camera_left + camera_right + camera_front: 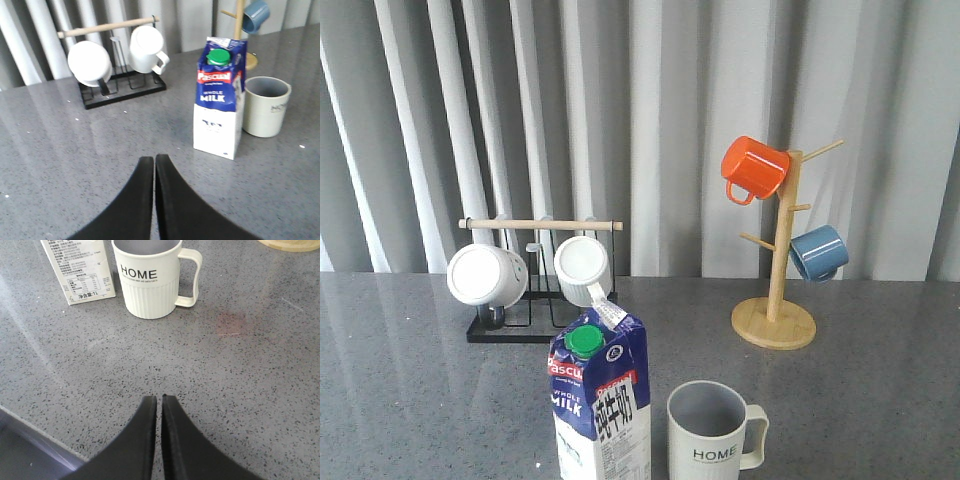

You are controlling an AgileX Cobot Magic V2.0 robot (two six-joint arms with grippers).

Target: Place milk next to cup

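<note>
The milk [600, 400], a tall dark-blue and white gable-top carton with a green cap, stands upright at the front of the table, just left of the cup [712, 437], a cream-white mug with "HOME" lettering. Both show in the left wrist view, milk [220, 97] and cup [266, 106], and in the right wrist view, milk [77, 270] and cup [150, 277]. A narrow gap separates them. My left gripper [154, 159] is shut and empty, back from the milk. My right gripper [159, 398] is shut and empty, back from the cup. Neither gripper shows in the front view.
A black rack [538, 325] with a wooden bar holds two white ribbed mugs [487, 275] at the back left. A wooden mug tree [775, 322] at the back right carries an orange mug [754, 168] and a blue mug [818, 252]. The table's near edge [35, 440] shows.
</note>
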